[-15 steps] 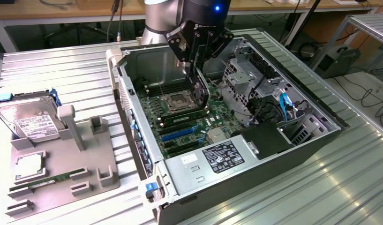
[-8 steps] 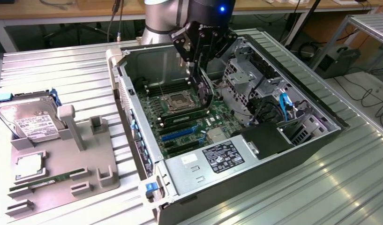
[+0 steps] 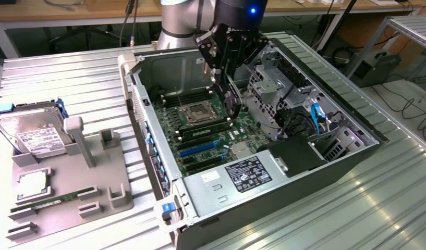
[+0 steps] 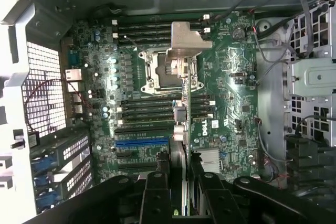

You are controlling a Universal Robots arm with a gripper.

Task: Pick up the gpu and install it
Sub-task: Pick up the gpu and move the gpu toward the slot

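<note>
My gripper (image 3: 229,78) hangs inside the open computer case (image 3: 148,156), shut on the gpu (image 3: 232,103). The card is a slim dark board held on edge, a little above the motherboard (image 3: 220,136). In the wrist view the gpu (image 4: 181,129) runs edge-on between my two black fingers (image 4: 156,195), and its silvery bracket (image 4: 185,40) sticks out at the far end, over the CPU socket (image 4: 165,69). My gripper (image 4: 182,184) has the card's edge crosswise to the blue expansion slot (image 4: 142,142) and the black slots next to it.
A grey tray (image 3: 119,200) at the exterior view's left carries a hard drive (image 3: 28,133), a CPU (image 3: 32,185) and a green RAM stick (image 3: 46,203). Inside the case are the power supply (image 3: 247,172), a drive cage (image 3: 268,88) and loose cables (image 3: 317,117).
</note>
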